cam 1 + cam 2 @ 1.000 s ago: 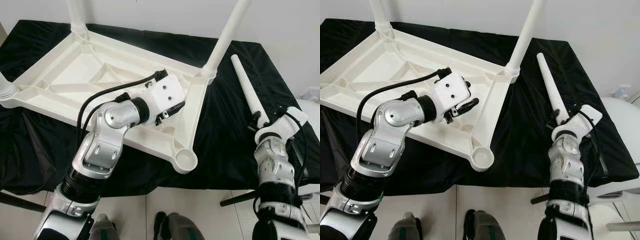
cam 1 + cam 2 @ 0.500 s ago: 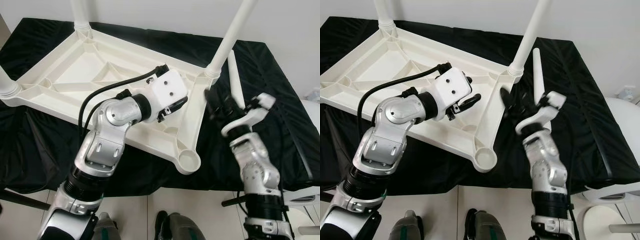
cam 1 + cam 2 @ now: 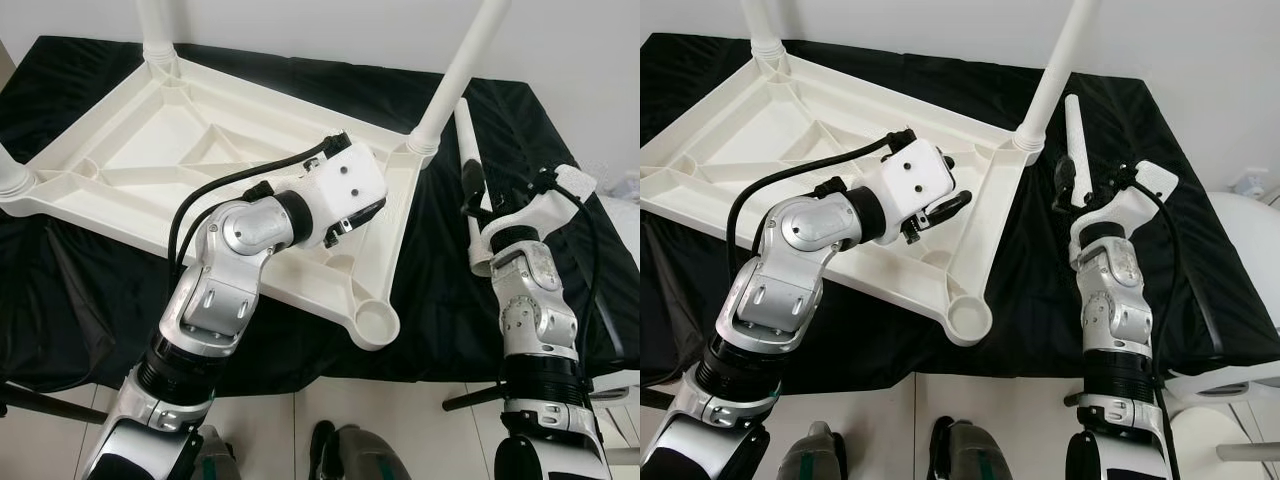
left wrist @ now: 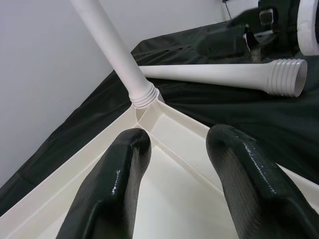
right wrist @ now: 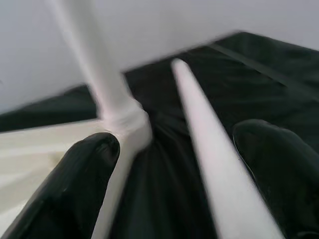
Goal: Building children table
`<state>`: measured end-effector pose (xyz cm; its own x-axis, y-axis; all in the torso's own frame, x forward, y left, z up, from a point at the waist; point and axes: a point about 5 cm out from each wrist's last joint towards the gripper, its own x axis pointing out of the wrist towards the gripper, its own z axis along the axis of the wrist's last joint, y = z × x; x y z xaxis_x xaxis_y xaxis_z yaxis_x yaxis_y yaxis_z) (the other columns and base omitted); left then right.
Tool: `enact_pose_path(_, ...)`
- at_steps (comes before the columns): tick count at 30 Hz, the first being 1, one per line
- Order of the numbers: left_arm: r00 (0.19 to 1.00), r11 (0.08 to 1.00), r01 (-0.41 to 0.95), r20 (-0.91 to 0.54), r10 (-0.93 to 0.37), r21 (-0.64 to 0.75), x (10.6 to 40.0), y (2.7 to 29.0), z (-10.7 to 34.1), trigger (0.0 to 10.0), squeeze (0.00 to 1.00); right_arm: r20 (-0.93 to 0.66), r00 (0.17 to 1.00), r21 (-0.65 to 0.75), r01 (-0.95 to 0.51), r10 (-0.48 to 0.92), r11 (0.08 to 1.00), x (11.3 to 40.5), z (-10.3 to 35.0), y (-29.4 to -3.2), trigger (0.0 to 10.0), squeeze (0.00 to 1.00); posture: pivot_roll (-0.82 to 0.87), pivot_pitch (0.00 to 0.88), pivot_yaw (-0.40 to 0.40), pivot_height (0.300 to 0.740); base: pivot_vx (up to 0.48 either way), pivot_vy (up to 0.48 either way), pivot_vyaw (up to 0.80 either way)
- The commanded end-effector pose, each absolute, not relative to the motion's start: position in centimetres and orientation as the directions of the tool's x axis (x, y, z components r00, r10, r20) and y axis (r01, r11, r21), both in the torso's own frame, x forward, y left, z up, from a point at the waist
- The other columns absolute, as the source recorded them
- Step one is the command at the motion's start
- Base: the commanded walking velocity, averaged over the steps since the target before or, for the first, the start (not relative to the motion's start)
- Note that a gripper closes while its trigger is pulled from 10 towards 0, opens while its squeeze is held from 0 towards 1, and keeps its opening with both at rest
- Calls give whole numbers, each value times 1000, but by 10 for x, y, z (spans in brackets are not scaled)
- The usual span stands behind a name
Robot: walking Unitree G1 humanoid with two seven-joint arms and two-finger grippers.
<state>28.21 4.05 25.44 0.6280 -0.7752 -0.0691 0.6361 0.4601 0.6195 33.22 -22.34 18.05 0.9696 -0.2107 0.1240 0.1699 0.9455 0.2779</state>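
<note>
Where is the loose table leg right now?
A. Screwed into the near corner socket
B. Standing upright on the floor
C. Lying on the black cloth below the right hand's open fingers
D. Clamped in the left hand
C: the loose table leg lies on the black cloth beside the upturned tabletop, with the right hand above it, fingers apart; the near corner socket is empty.

Plain indoor room, maybe a home corner: bare white wall (image 3: 560, 40) behind my worktop (image 3: 80, 300), black cloth (image 3: 560, 130) over it, pale tiled floor (image 3: 400, 420) below.
</note>
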Motion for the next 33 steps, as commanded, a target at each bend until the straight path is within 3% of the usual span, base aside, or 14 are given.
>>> enact_pose_path(1, 704, 558, 547, 17, -710, 623, 285, 41, 256, 10000, 0, 62, 958, 267, 254, -280, 930, 332, 171, -233, 10000, 0, 29, 129, -90, 740, 0, 0, 0)
enact_pose_path(17, 660, 496, 600, -38, -750, 628, 278, 39, 258, 10000, 0, -169, 939, 197, 331, -301, 923, 348, 153, -239, 10000, 0, 29, 137, -93, 740, 0, 0, 0)
enact_pose_path(30, 663, 516, 601, -21, -748, 611, 277, 35, 262, 10000, 0, -358, 907, 264, 329, -224, 907, 358, 151, -226, 10000, 0, 27, 124, -98, 740, 0, 0, 0)
enact_pose_path(33, 666, 526, 595, -7, -746, 608, 276, 34, 264, 10000, 0, -521, 831, 233, 356, -193, 905, 361, 145, -220, 10000, 0, 30, 122, -99, 740, 0, 0, 0)
